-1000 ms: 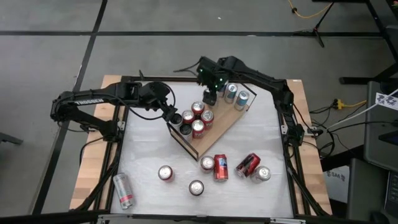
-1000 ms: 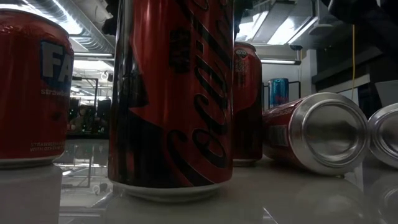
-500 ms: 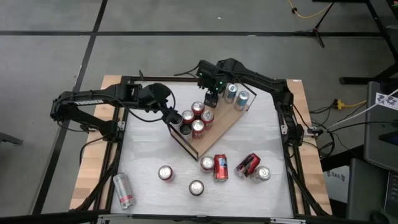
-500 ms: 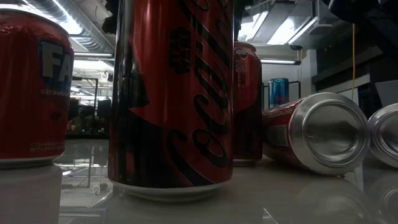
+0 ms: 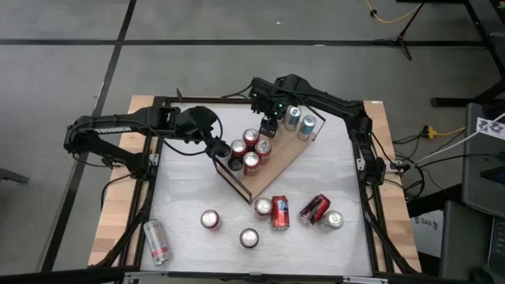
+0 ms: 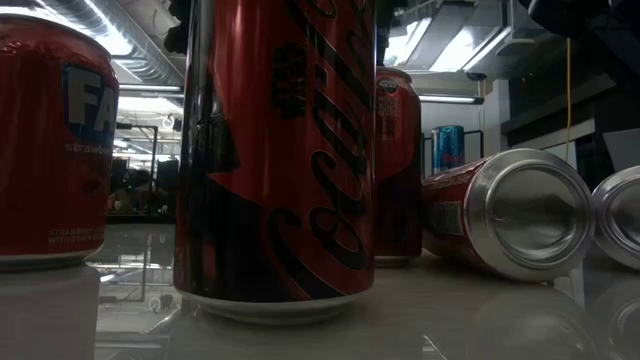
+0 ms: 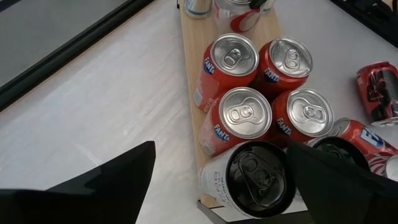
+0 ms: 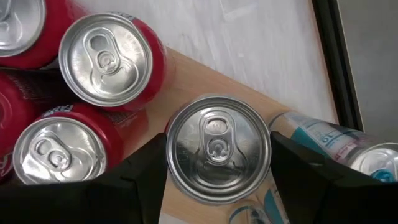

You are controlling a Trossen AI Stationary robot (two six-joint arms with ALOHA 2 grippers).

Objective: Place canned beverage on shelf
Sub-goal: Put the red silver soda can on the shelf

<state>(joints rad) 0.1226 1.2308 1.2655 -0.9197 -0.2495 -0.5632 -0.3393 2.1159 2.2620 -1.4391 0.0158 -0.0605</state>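
The right gripper (image 8: 214,186) is holding a silver-topped can (image 8: 217,148) upright between its jaws over the shelf (image 5: 278,162), while the left gripper (image 7: 217,171) is hovering wide open around a black-topped can (image 7: 256,178), standing at the shelf's end.

I am looking straight down on the table (image 5: 189,197), where the shelf (image 5: 280,158) is lying at a slant with a cluster of red cans (image 5: 251,150) standing on its near half and two pale cans (image 5: 300,121) standing at its far end. My left claw (image 5: 218,147) is hovering just beside the shelf's left end, and my right claw (image 5: 268,125) is hanging over the shelf between the red and pale cans. Loose cans (image 5: 272,213) are sitting and lying on the table's near part, with one silver can (image 5: 156,241) lying well apart at the left.
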